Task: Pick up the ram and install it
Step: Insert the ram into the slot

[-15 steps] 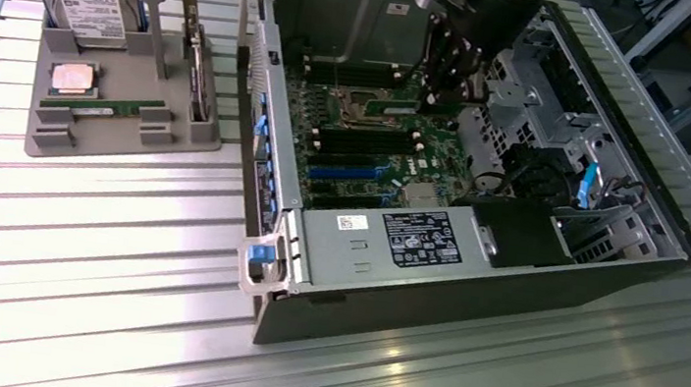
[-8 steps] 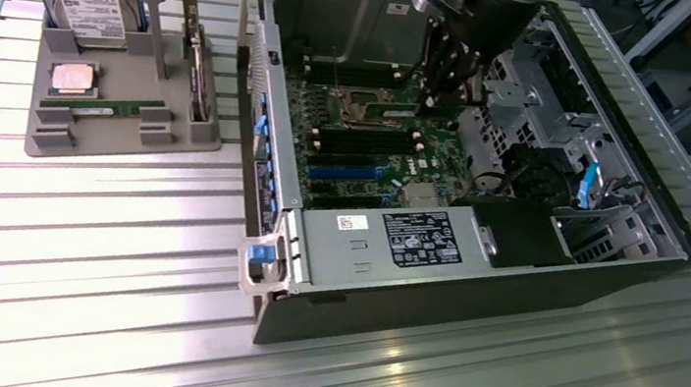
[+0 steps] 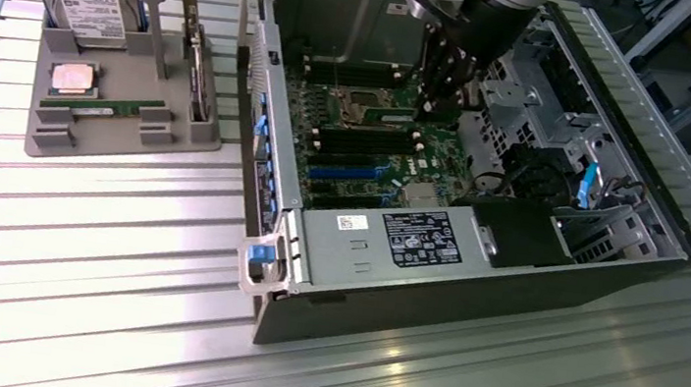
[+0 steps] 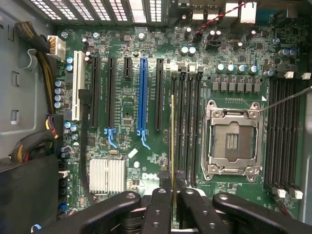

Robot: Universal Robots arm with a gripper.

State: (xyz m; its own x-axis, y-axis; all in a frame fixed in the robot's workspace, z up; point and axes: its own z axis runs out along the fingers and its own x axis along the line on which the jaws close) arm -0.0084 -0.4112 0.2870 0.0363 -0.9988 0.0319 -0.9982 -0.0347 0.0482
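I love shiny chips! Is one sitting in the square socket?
No, the square socket is bare inside, with no chip in it.

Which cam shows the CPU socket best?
Wrist view: the socket lies face-on, in full, frame and contacts clear. The exterior view shows the socket obliquely, deep inside the case.

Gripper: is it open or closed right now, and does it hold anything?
Gripper: closed, holding the ram edge-on between its fingers.
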